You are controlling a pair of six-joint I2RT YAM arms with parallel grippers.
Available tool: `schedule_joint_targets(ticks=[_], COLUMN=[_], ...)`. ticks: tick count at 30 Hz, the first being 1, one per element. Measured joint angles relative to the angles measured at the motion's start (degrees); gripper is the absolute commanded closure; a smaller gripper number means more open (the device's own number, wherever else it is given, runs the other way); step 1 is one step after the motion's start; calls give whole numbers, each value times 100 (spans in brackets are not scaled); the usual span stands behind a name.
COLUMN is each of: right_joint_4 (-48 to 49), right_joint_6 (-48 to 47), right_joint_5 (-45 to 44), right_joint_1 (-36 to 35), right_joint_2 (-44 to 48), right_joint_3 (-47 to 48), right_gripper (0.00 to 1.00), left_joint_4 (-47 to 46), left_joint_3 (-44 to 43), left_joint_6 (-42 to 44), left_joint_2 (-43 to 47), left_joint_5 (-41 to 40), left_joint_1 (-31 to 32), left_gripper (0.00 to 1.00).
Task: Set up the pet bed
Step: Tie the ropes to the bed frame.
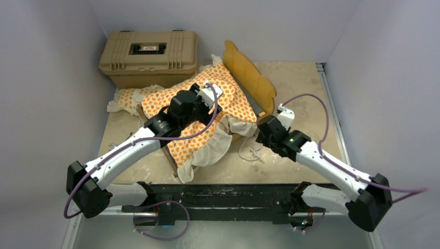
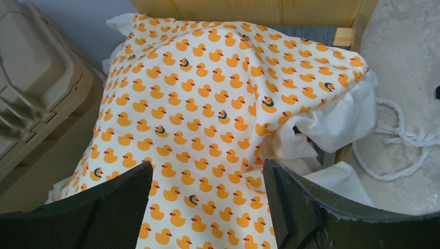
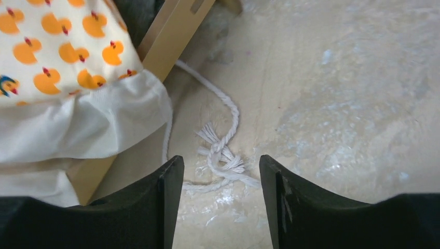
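Note:
The pet bed's light-wood frame lies at an angle mid-table, its scalloped headboard (image 1: 250,72) toward the back. The duck-print, white-ruffled mattress cushion (image 1: 236,104) is rumpled across the frame and hangs over the near end (image 1: 205,155). More duck print with a ruffle (image 1: 128,97) lies by the case; I cannot tell whether it is the pillow. My left gripper (image 1: 211,94) hovers open over the cushion (image 2: 207,104), holding nothing (image 2: 207,171). My right gripper (image 1: 267,136) is open over bare table beside the frame's rail (image 3: 174,31), empty (image 3: 220,168).
A tan hard case (image 1: 149,54) stands at the back left, close to the cushion (image 2: 36,88). A white knotted rope (image 1: 253,153) lies on the table just beyond my right fingertips (image 3: 223,155). Walls close in on three sides.

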State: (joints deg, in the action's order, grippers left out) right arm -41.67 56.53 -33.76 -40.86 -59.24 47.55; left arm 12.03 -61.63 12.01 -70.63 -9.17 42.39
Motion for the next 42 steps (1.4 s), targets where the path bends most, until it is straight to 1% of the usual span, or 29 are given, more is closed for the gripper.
schedule_joint_targets(ticks=[3, 9, 13, 18, 20, 22, 23, 24, 25, 26, 27, 29, 33, 34, 38, 39, 40, 42], right_joint_4=[564, 1552, 2306, 2931, 3027, 3053, 3086, 3077, 3047, 2994, 2918, 2730, 1921, 1722, 1290, 1255, 1224, 1180], right_joint_6=[-494, -1469, -2013, -2382, -2430, -2450, -2422, -2361, -2286, -2234, -2111, -1746, -1075, -957, -758, -730, -730, -769], right_joint_5=[358, 1023, 1556, 1998, 2044, 1980, 1956, 1895, 1777, 1685, 1554, 1316, 949, 894, 918, 931, 944, 986], right_joint_1=[0, 0, -76, -372, -511, -645, -675, -708, -721, -726, -723, -723, -723, -721, -713, -713, -699, -625], right_joint_2=[-544, -1532, -1869, -2380, -2603, -2852, -2868, -2900, -2929, -2942, -2953, -2927, -2603, -2450, -1912, -1853, -1792, -1707], right_joint_3=[-157, -365, -428, -446, -446, -444, -424, -404, -380, -363, -343, -339, -393, -439, -520, -520, -520, -520], right_gripper=[47, 47, 49, 51, 57, 70, 70, 85, 95, 100, 100, 100, 100, 97, 63, 58, 56, 55], left_joint_4=[247, 684, 894, 1005, 1005, 1005, 1008, 1008, 1005, 1008, 1005, 1003, 994, 990, 986, 986, 988, 990], left_joint_3=[-190, -426, -426, -426, -426, -426, -426, -426, -426, -426, -426, -426, -426, -426, -426, -426, -426, -426], left_joint_6=[-251, -708, -909, -1117, -1167, -1215, -1241, -1250, -1266, -1279, -1292, -1296, -1307, -1314, -1401, -1432, -1460, -1543], left_joint_2=[-57, -63, -63, -61, -61, -63, -63, -63, -63, -63, -68, -72, -92, -96, -153, -173, -201, -247], left_joint_5=[127, 236, 168, 79, 35, 9, 4, 0, 0, 0, 0, 2, 7, 20, 87, 94, 103, 105], left_joint_1=[0, 0, 0, 0, 0, 0, 0, 0, 0, 0, 0, 0, 0, 0, 0, 0, 0, 0], left_gripper=[23, 20, 19, 19, 19, 19, 19, 19, 19, 19, 19, 19, 18, 18, 17, 16, 14, 7])
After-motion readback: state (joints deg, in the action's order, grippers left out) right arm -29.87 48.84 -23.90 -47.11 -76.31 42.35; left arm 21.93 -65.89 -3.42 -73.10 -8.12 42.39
